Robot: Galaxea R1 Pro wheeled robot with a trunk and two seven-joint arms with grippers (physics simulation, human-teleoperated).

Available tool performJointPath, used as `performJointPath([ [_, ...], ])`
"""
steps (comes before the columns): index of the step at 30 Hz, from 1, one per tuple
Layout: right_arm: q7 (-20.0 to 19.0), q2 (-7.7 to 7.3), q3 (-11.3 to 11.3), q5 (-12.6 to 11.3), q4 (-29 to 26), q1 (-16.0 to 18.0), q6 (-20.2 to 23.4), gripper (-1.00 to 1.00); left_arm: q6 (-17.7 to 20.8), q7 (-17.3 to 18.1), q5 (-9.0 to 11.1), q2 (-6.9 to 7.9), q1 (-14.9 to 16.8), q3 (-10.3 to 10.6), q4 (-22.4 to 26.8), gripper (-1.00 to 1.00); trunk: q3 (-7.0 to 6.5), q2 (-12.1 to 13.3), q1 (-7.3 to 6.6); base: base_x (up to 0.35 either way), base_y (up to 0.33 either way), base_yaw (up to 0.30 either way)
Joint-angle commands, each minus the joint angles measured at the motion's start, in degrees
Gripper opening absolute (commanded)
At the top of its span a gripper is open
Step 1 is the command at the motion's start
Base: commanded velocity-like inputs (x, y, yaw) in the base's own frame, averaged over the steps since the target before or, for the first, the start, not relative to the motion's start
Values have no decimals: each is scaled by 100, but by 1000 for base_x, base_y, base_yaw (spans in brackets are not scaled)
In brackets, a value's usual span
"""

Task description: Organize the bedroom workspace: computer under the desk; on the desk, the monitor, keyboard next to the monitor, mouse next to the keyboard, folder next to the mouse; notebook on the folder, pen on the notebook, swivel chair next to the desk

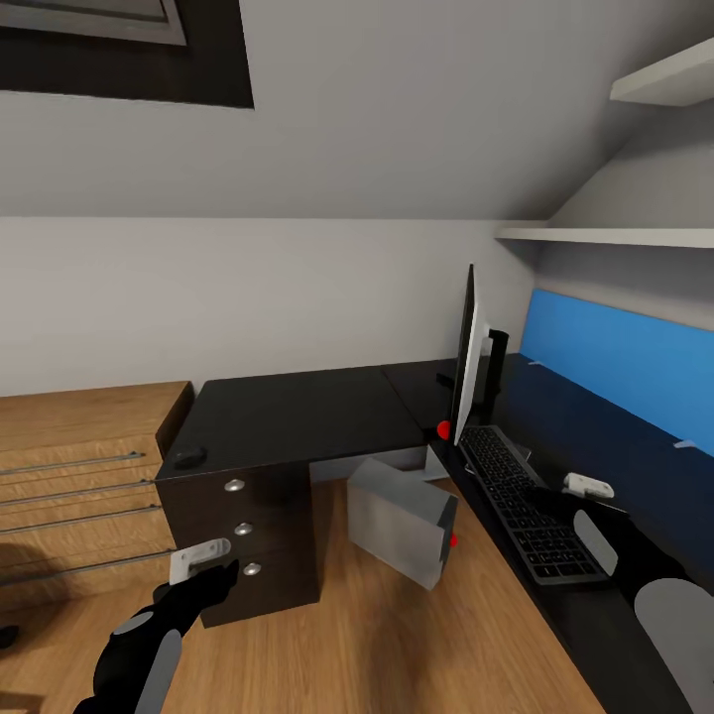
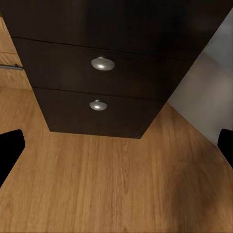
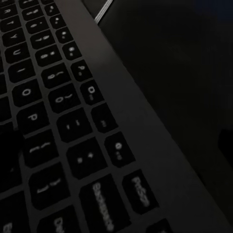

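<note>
On desk (image 1: 297, 412) | keyboard (image 1: 516, 501) just beside right claw (image 1: 570, 493)

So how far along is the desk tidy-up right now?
Partly done. The monitor stands on the desk with the keyboard right by it, and the right gripper hovers close over the keyboard. The computer sits tilted on the floor at the desk's edge, not clearly tucked under. The mouse lies on the far wing, away from the keyboard. Folder, notebook, pen and chair remain.
</note>
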State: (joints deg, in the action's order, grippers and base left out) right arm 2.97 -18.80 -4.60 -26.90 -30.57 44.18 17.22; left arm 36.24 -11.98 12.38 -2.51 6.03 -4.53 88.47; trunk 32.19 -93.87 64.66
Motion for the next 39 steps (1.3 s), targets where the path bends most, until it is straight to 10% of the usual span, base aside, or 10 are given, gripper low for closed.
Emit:
performJointPath([
  [1,30,-9,-42,-43,-9,3,19,100,24,-41,62,-3,4,-4,8,100,6,-3,0,0,0,0],
  [14,28,-10,-41,-43,-10,3,19,100,24,-41,62,-3,4,-4,9,100,-227,518,-286,0,0,0],
  [39,21,-8,-41,-43,-10,3,19,100,24,-17,54,-3,4,-4,-9,100,-227,518,-286,131,0,0],
])
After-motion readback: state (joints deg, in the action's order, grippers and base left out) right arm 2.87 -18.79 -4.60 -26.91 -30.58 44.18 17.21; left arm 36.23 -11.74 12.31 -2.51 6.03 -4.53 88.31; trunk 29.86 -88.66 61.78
